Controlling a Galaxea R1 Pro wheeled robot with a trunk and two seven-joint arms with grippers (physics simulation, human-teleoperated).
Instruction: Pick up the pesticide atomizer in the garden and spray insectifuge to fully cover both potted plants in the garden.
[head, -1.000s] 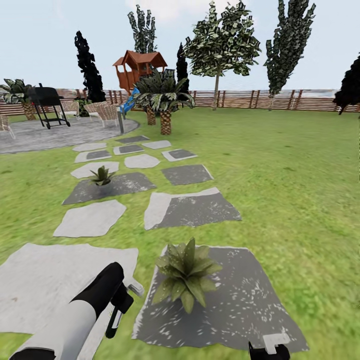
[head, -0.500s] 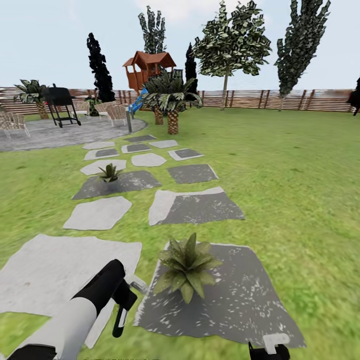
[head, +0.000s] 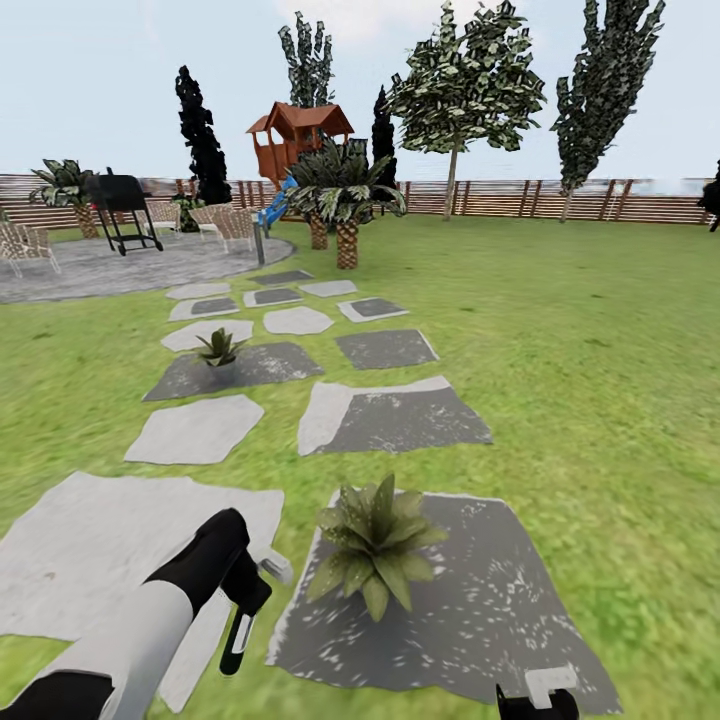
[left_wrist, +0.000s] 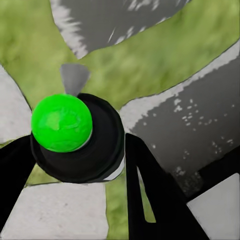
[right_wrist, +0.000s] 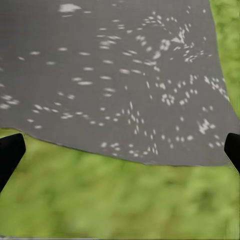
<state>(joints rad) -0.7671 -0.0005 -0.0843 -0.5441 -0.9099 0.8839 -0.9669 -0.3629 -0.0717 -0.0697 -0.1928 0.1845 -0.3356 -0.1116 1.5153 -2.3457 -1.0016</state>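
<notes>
The left gripper (head: 245, 610) is seen from the head view beside the near potted plant (head: 375, 545), which stands on a dark grey slab (head: 480, 610) in the lawn (head: 580, 380). A second potted plant (head: 220, 348) stands on a farther slab.

In the left wrist view, the left gripper (left_wrist: 75, 165) is closed on a dark bottle (left_wrist: 95, 150) with a green ball on top, a detail hidden from the head camera.

In the right wrist view, the right gripper (right_wrist: 120, 152) is spread wide, its fingertips (right_wrist: 10, 152) at opposite edges, over slab (right_wrist: 115, 75) and grass.
</notes>
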